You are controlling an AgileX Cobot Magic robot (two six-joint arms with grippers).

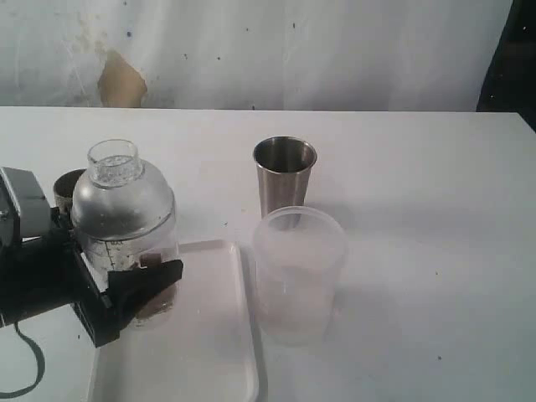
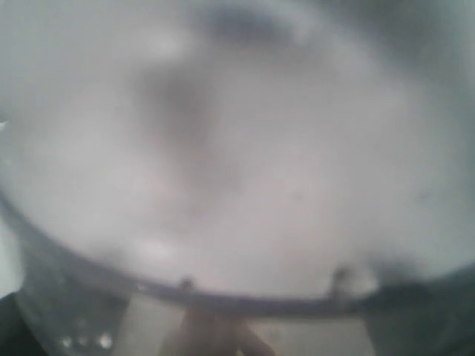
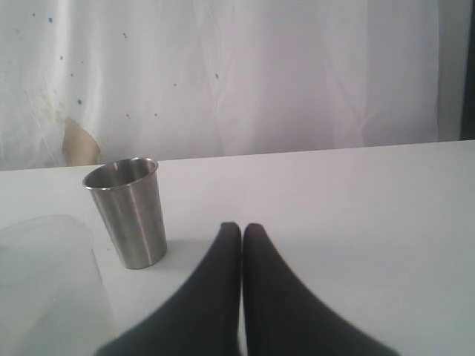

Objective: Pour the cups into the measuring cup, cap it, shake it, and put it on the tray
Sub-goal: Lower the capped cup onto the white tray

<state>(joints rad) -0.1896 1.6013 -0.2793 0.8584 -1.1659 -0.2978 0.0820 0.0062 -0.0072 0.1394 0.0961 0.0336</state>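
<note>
Your left gripper point(image 1: 126, 270), nearest the lens, is clasping the measuring cup point(image 1: 138, 247), jaws spread wide around its clear body just under the domed cap point(image 1: 121, 197), above the tray point(image 1: 213, 335) at its far left corner; you cannot tell whether the base is touching the tray. Your right gripper point(image 3: 242, 228) is waiting outside the wide shot, off the tray's right side, jaws pressed together and carrying nothing. Just right of the tray the frosted tub point(image 1: 299, 272) is standing, the steel tumbler point(image 1: 285, 180) beyond the tray's far right corner, the metal cup point(image 1: 69, 188) peeking out beyond its far left. You are likely handling a light, stiff, slick cylinder, probably top-heavy under that dome, with a thin wall that may flex. Gripping mid-body below the cap seam, gently, and lowering it flat is looking safest.
</note>
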